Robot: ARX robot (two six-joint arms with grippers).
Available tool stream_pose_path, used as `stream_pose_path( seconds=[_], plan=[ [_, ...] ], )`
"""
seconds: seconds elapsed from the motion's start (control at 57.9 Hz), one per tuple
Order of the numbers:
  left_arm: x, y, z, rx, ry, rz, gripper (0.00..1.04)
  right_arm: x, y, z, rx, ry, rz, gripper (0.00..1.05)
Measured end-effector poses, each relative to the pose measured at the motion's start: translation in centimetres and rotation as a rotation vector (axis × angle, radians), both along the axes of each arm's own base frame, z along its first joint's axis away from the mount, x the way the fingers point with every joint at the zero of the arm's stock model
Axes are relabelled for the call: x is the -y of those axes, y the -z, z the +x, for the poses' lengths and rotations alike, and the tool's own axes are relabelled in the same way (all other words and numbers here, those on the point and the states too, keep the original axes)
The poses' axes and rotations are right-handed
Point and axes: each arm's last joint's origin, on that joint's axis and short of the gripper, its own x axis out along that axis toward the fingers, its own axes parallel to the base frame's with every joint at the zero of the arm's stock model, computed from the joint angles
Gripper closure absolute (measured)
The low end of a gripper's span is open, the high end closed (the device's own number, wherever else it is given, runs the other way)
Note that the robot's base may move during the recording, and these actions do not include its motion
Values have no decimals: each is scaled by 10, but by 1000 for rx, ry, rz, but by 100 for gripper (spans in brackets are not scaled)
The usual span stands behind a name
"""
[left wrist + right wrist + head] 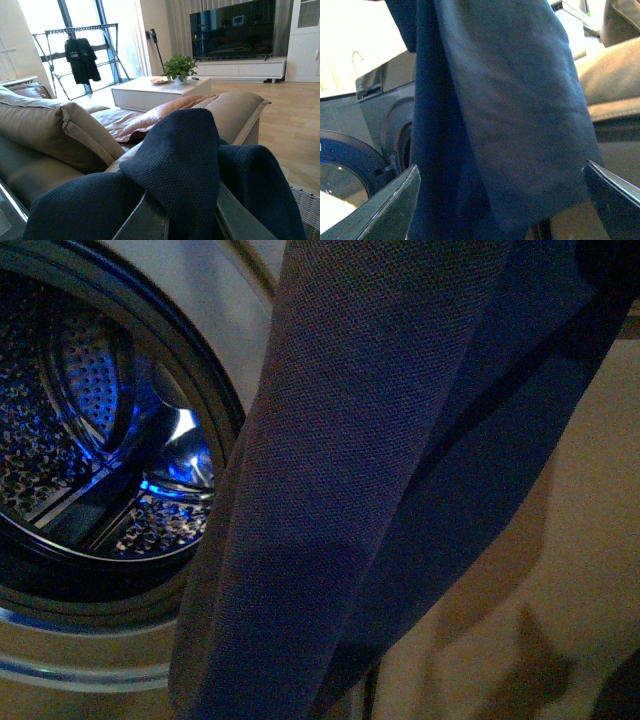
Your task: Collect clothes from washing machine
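— How will our dark navy knit garment (330,490) handle?
— Soft, limp and light, we judge, so we'd take it by a bunched fold. It hangs just right of the grey front-loading washing machine (190,290), outside its porthole.
— Our grip?
— Our left end effector (185,200) pinches a fold. Our right end effector (501,169) gapes wide and holds nothing.
— Count?
— One garment, one machine.

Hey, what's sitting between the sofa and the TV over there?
A white coffee table with a potted plant on it stands between the sofa and the TV. This shows in the left wrist view.
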Motion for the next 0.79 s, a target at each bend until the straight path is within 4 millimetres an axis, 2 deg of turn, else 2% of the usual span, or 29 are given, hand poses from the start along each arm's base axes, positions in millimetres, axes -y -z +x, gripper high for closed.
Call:
stream_pose_path(
  seconds=[0.104, 0.311, 0.569, 0.794],
  plan=[
    [0, 0, 0, 0, 1, 0, 95, -13, -25, 21, 43, -34, -21, 7],
    [0, 0, 0, 0, 0, 0, 95, -30, -41, 55, 72, -67, -75, 7],
    [0, 0, 0, 0, 0, 0, 95, -45, -32, 97, 33, -35, -127, 7],
    [0, 0, 0, 0, 0, 0, 95, -64, -26, 103, 48, -35, -137, 7]
  ],
)
